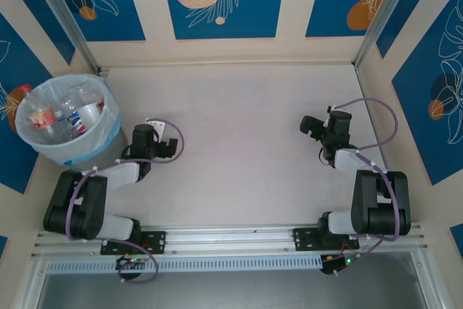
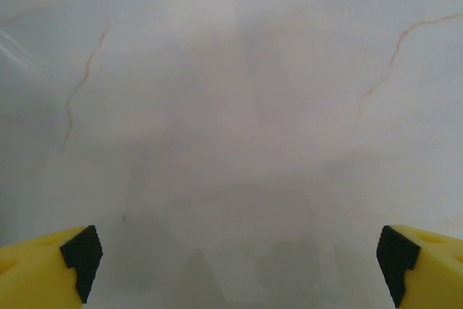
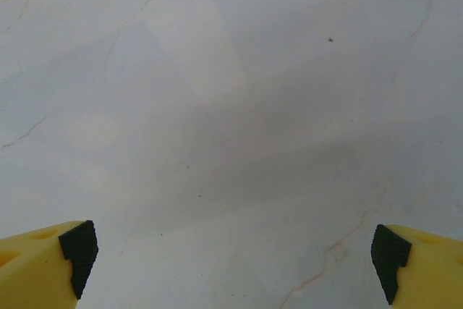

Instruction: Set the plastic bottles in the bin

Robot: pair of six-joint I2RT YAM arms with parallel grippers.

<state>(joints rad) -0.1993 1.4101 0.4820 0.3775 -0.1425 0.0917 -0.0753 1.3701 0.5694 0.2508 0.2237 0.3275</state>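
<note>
The bin (image 1: 43, 146), round and lined with a pale bluish bag, stands at the table's left edge. Several clear plastic bottles (image 1: 72, 115) lie inside it, one with a red label and one with a blue and red label. My left gripper (image 1: 168, 140) hovers low over the bare table just right of the bin. It is open, and its black pads (image 2: 81, 252) stand far apart with nothing between them. My right gripper (image 1: 318, 129) is on the table's right side, also open, its pads (image 3: 78, 250) wide over bare marble-patterned surface.
Cream walls with blue leaf panels close the table at the back and both sides, with metal posts (image 1: 376, 19) in the back corners. An aluminium rail (image 1: 231, 236) runs along the near edge between the arm bases. The white tabletop (image 1: 239, 121) lies between the two grippers.
</note>
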